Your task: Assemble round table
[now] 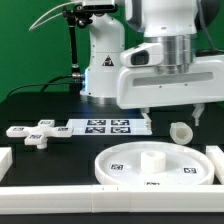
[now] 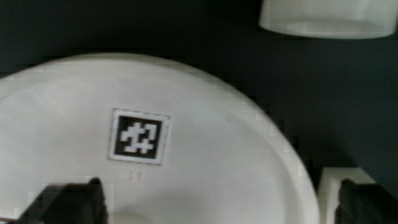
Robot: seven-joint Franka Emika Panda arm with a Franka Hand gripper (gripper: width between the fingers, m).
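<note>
Partly cropped, the disc [image 2: 71, 120] lies under blurred jaws.

You had an all-white disc [image 1: 150, 163] with black-and-white square tags [image 2: 139, 134] on it. The leg [image 1: 181, 131] was plain white, and the cross foot [image 1: 33, 134] was white with small black-white tags. The marker board [image 1: 108, 126] was white and carried black-patterned tags. Your table [image 1: 45, 104] was black, the border bars [image 1: 60, 200] white, the wall [image 1: 25, 40] green. The arm [image 1: 165, 72] was white. The gripper [image 2: 205, 205] fingers [image 2: 68, 202] looked dark in the wrist view.
</note>
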